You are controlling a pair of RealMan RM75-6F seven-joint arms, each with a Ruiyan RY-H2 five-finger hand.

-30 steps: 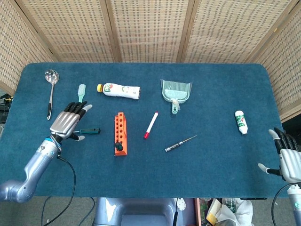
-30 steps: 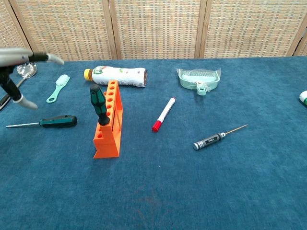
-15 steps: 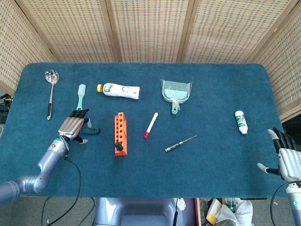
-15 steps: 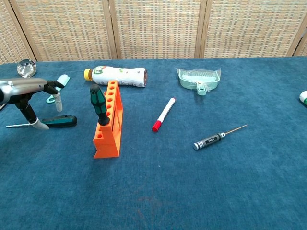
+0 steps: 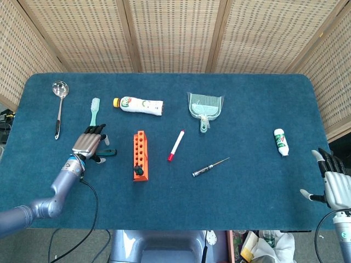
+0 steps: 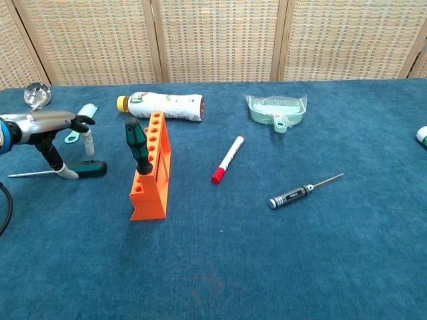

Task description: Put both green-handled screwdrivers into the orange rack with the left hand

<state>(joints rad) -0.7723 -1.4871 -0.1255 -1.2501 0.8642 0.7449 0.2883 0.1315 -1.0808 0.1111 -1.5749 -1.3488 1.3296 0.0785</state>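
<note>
The orange rack point(image 5: 140, 155) point(image 6: 153, 172) stands left of the table's middle. One green-handled screwdriver point(image 6: 138, 147) point(image 5: 138, 170) stands upright in the rack's near end. The other green-handled screwdriver point(image 6: 87, 169) point(image 5: 108, 153) lies flat on the cloth to the rack's left, shaft pointing left. My left hand point(image 5: 90, 142) point(image 6: 48, 124) hovers palm down over its shaft end. The fingers are spread and the thumb tip reaches down to the cloth right beside the handle. My right hand point(image 5: 334, 179) hovers with spread fingers, holding nothing, at the table's near right corner.
A ladle point(image 5: 58, 104) and a mint toothbrush point(image 5: 95, 110) lie behind the left hand. A lying bottle point(image 5: 140, 105), a mint dustpan point(image 5: 205, 107), a red-capped marker point(image 5: 175, 146), a black precision screwdriver point(image 5: 209, 167) and a small white bottle point(image 5: 281, 141) are spread further right.
My left hand has moved right and lowered over the lying screwdriver, its thumb coming down next to the handle. The screwdriver and the right hand have stayed put.
</note>
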